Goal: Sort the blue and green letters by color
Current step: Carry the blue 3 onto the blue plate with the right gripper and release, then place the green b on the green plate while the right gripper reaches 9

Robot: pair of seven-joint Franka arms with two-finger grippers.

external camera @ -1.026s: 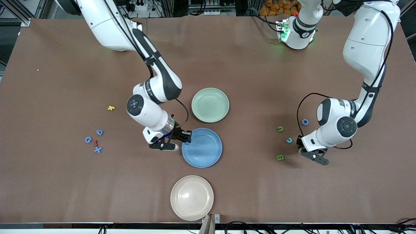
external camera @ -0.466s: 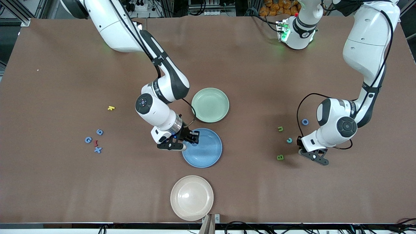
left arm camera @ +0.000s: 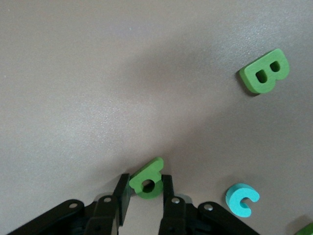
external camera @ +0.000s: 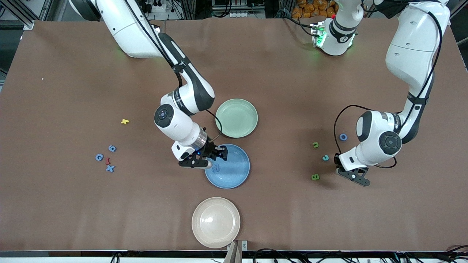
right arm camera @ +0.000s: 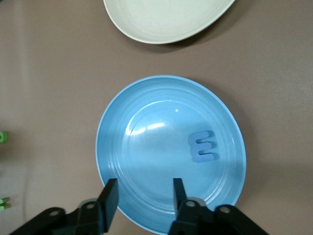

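My right gripper (external camera: 216, 155) is open and empty over the edge of the blue plate (external camera: 241, 175), which also shows in the right wrist view (right arm camera: 146, 147). A blue letter E (external camera: 216, 168) lies in that plate (right arm camera: 201, 147). My left gripper (external camera: 351, 175) is shut on a green letter (left arm camera: 148, 178), low over the table at the left arm's end. A green B (external camera: 315, 176) (left arm camera: 265, 72) and a green U (external camera: 315, 145) lie beside it, and a blue O (external camera: 343, 137) lies farther from the camera. A blue G (external camera: 99, 157), 6 (external camera: 112, 148) and X (external camera: 110, 168) lie at the right arm's end.
A pale green plate (external camera: 236, 118) sits farther from the camera than the blue plate. A cream plate (external camera: 216, 222) (right arm camera: 166, 19) sits nearer. A teal hook-shaped piece (external camera: 325, 157) (left arm camera: 242, 199) lies by the left gripper. A red piece (external camera: 108, 160) and a yellow piece (external camera: 125, 121) lie near the blue letters.
My right gripper moved over the blue plate and opened, and the blue E now lies in the plate. My left gripper has barely moved.
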